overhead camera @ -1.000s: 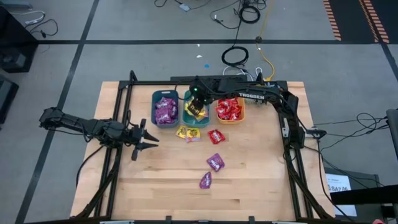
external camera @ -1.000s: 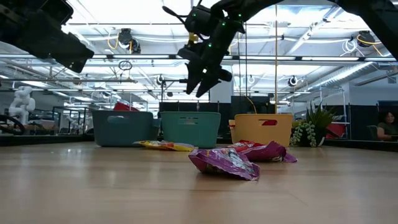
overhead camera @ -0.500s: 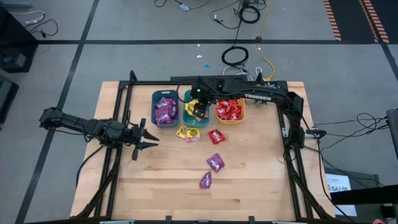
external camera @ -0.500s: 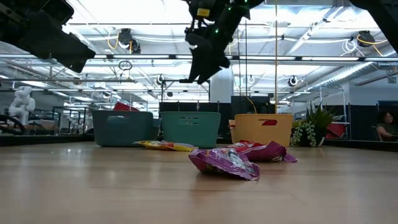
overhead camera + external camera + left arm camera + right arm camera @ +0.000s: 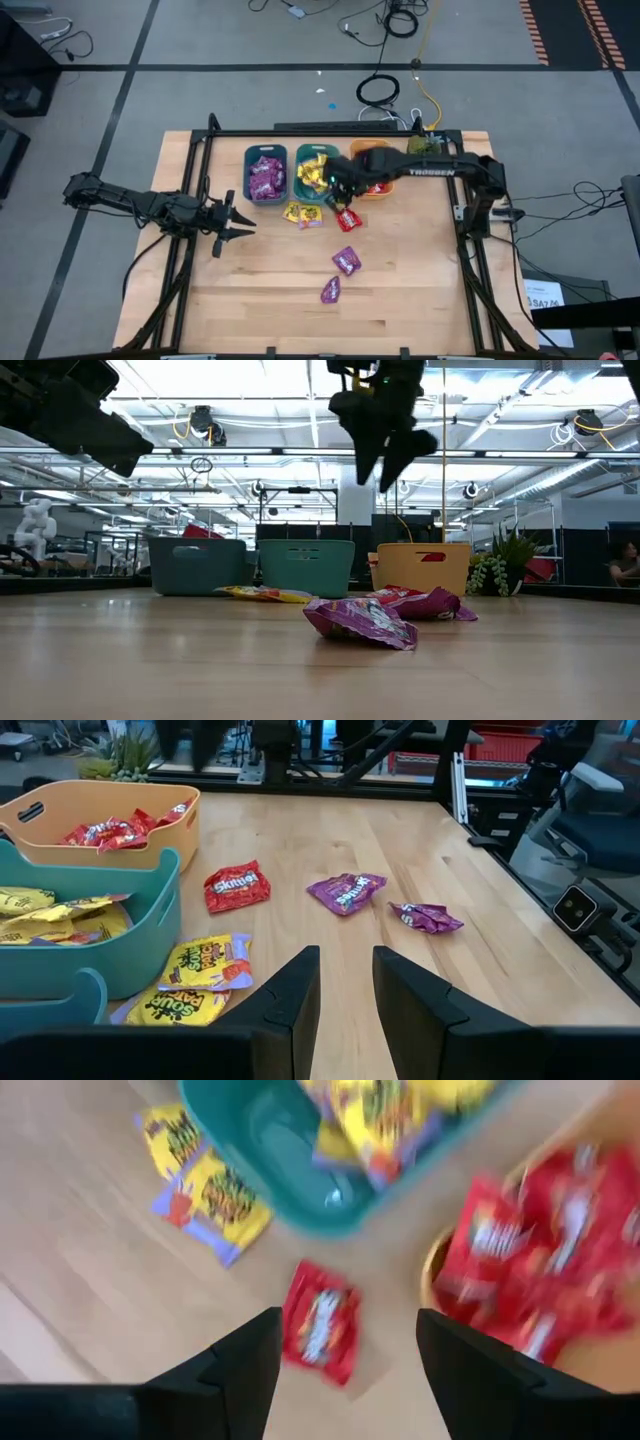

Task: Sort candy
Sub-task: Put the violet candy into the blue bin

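Loose candy lies on the table in front of three bins: two yellow packets [image 5: 300,214], a red packet [image 5: 347,219] and two purple packets [image 5: 346,260] [image 5: 330,290]. The blue bin [image 5: 265,172] holds purple candy, the teal bin [image 5: 314,168] yellow, the orange bin [image 5: 372,172] red. My right gripper [image 5: 340,196] hangs open well above the table [image 5: 378,478], fingers pointing down, over the red packet [image 5: 320,1322], which shows between its fingers. My left gripper [image 5: 236,218] waits open at the table's left, holding nothing [image 5: 346,982].
A small green plant [image 5: 500,572] stands at the far right behind the orange bin. The table's metal frame [image 5: 200,160] runs along its left, far and right sides. Bare wood lies toward the near edge [image 5: 300,320].
My right gripper has moved from above the teal bin toward the table's near and right side, rising a little and turning about its wrist. It now hangs over the red packet in front of the bins. The candy has not moved.
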`<action>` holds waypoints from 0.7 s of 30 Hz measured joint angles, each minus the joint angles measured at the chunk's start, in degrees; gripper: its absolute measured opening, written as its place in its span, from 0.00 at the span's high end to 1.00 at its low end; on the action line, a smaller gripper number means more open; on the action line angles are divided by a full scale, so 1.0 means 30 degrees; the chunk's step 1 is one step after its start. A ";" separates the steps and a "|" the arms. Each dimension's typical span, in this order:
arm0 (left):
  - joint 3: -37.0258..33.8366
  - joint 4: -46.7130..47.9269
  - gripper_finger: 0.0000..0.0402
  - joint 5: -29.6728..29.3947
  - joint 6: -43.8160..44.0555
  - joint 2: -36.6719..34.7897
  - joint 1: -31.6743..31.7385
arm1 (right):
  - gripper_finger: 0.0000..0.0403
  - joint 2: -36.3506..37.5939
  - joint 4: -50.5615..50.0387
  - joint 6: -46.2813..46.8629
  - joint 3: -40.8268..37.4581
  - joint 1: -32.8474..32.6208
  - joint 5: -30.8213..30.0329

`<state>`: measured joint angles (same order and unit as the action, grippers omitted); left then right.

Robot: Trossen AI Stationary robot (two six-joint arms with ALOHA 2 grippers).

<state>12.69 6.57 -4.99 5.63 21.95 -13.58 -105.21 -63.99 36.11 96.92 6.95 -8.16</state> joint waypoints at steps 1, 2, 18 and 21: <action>0.0000 0.0000 0.74 0.0000 0.0000 -0.0007 0.0000 | 0.45 0.0078 -0.0045 0.1232 -0.0363 -0.0365 -0.0033; 0.0000 0.0000 0.74 0.0000 0.0000 0.0000 0.0000 | 0.45 0.0143 0.0014 0.2440 -0.0731 -0.0748 -0.0046; 0.0000 0.0080 0.74 0.0000 -0.0015 0.0000 0.0000 | 0.46 0.0110 0.5393 1.7625 -0.6761 -0.7270 -0.0249; 0.0000 0.0080 0.74 0.0000 -0.0015 0.0000 0.0000 | 0.46 -0.0118 0.6714 1.9542 -0.7883 -0.7916 -0.0247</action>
<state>12.69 6.81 -4.99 5.58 21.96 -13.58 -105.56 -43.85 94.74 73.27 -16.79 -8.90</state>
